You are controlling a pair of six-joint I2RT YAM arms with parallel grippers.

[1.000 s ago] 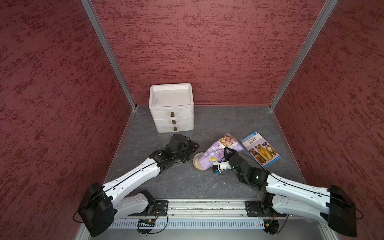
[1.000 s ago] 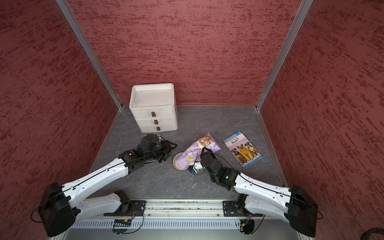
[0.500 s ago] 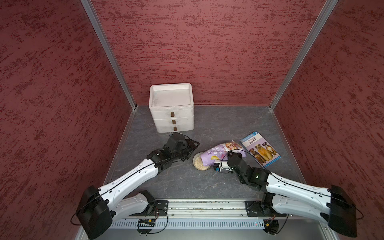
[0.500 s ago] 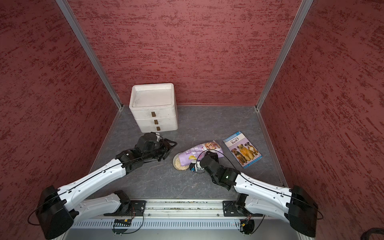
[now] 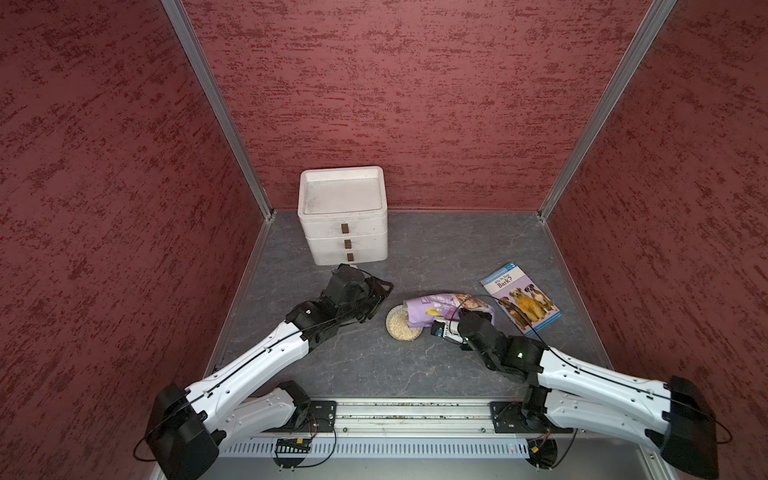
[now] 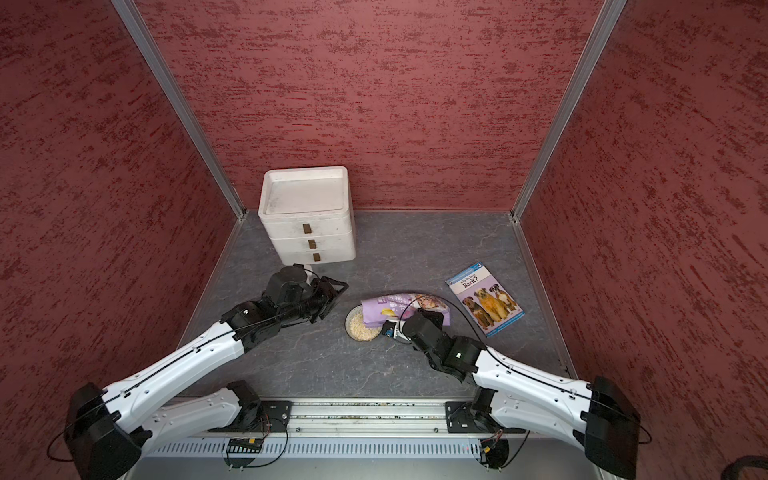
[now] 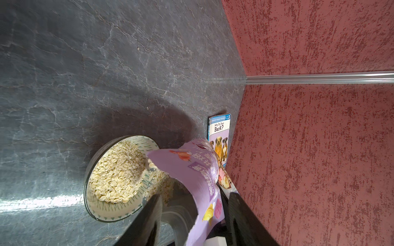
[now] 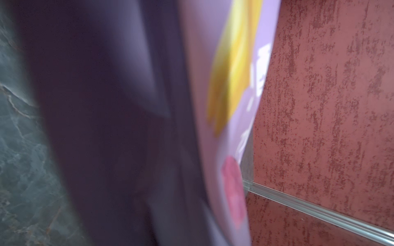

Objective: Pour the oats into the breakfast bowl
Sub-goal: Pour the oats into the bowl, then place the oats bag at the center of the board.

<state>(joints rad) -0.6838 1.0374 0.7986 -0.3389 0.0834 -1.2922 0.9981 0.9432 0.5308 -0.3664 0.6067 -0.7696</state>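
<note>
Pouch (image 5: 432, 305) tipped sideways, mouth over the bowl (image 5: 388, 327), clamped in the right gripper (image 5: 437, 326) just beside the bowl. Left gripper (image 5: 380, 299) near the bowl's opposite side, jaws half apart, empty. Oats (image 7: 116, 172) heaped inside the bowl.

Oats (image 7: 116, 172) in green-patterned bowl (image 7: 119, 209), purple pouch (image 7: 202, 176) tipped

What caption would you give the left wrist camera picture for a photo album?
Oats heaped in the patterned bowl beneath the tipped purple pouch, dog book by the red wall.
</note>
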